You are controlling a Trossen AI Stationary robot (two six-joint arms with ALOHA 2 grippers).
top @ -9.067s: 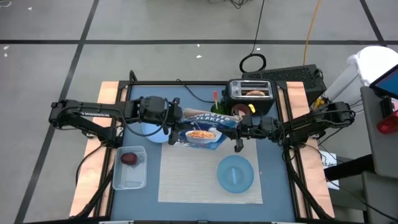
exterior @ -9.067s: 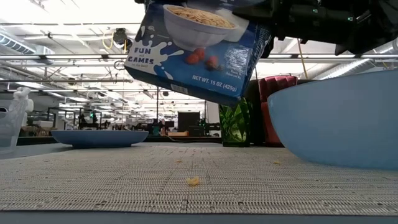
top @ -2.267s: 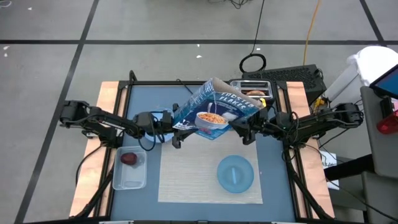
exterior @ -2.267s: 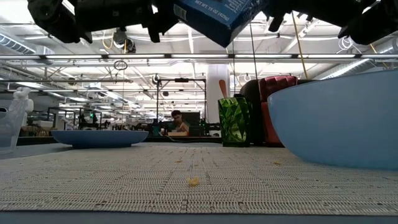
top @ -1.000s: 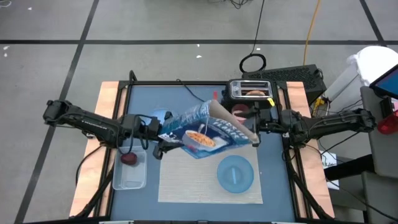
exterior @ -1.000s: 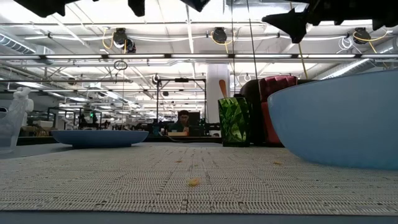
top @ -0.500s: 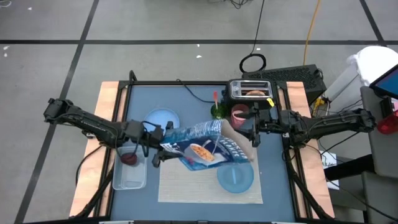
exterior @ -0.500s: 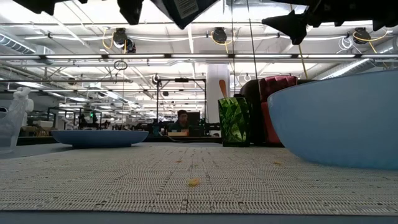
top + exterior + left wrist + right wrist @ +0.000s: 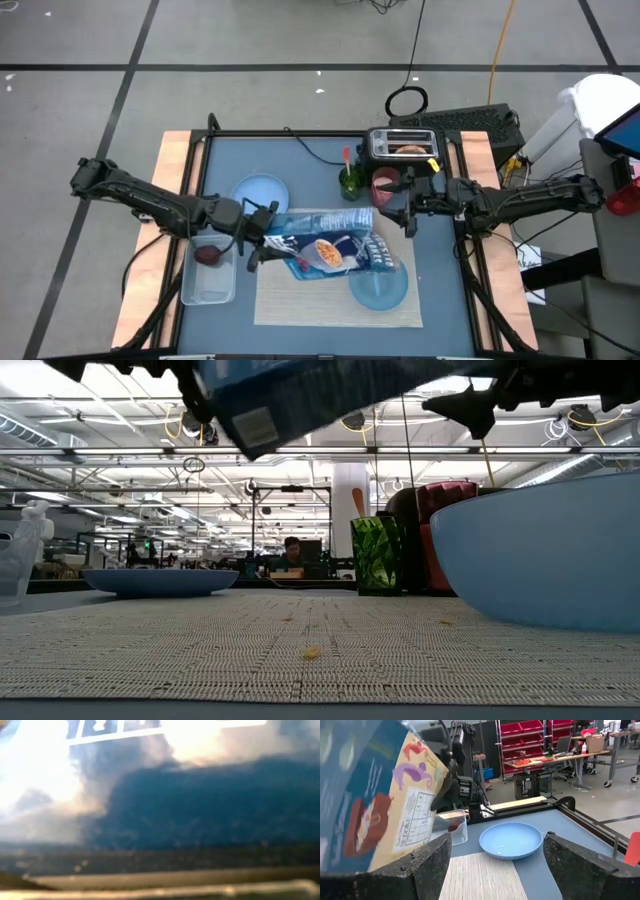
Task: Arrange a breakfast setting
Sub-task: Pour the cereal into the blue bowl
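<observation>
Left gripper, frame centre-left, grasped a blue cardboard cereal box tipped over the light-blue bowl on the beige woven placemat, lower centre. I saw the right gripper released, centre-right.

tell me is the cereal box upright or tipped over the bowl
Tipped: the cereal box lies nearly flat in the left gripper, its far end over the light-blue bowl.

Left gripper reaches toward middle, fingers clamped on something. Right gripper held level, fingers spread wide.
</observation>
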